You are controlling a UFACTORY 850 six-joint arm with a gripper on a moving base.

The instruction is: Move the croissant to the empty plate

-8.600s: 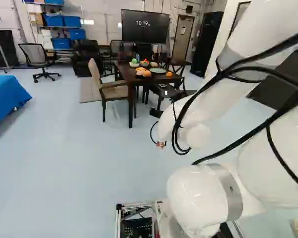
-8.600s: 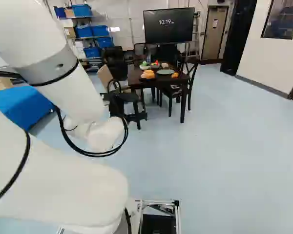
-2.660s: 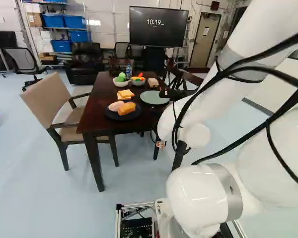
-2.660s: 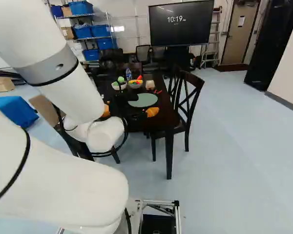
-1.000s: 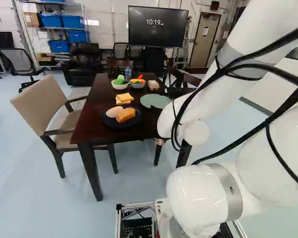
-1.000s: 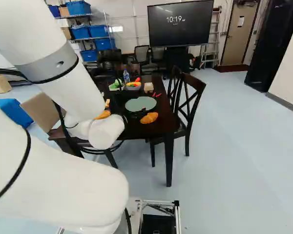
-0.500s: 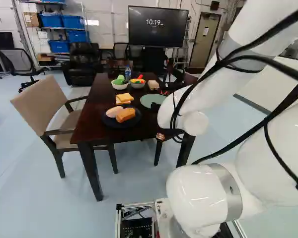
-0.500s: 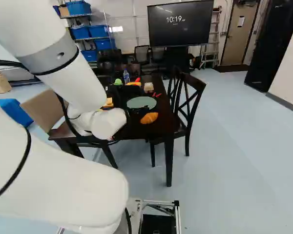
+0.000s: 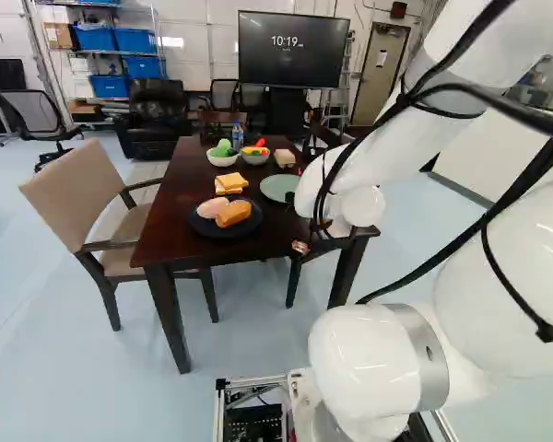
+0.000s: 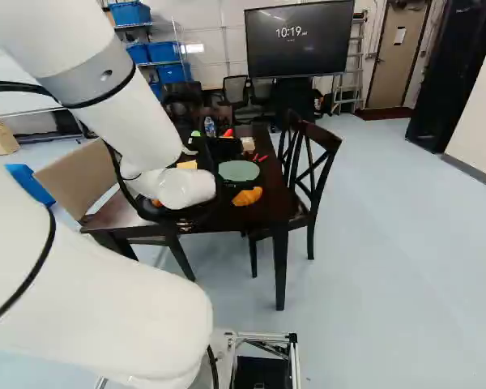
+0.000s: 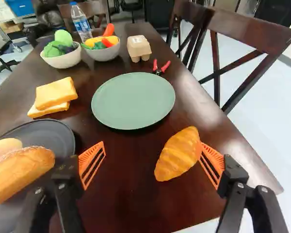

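Note:
My gripper [image 10: 220, 152] shows only as a dark shape beyond the white wrist in the right base view. In the wrist view the gripper [image 11: 152, 145] stands open with nothing held. The orange croissant [image 11: 177, 154] lies on the bare dark tabletop, in line with the gap and close to the finger on the chair side; whether that finger touches it I cannot tell. Just ahead of the gripper is the empty green plate [image 11: 133, 102]. The right base view shows the croissant [image 10: 247, 197] on the near side of that plate [image 10: 238, 170]; the wrist hides part of the table.
Beside the other finger, a dark plate [image 11: 48, 133] holds bread and a pale item. Beyond are bread slices [image 11: 56, 94], two bowls [image 11: 104, 51] of toy vegetables, a bottle [image 11: 81, 23], a carton [image 11: 138, 47] and red-handled pliers [image 11: 160, 68]. Chairs [image 10: 316, 174] flank the table.
The base drove up to the table and has stood still over the last second. Since then my arm has shifted, its wrist moving right in the right base view. The croissant and plates have not moved.

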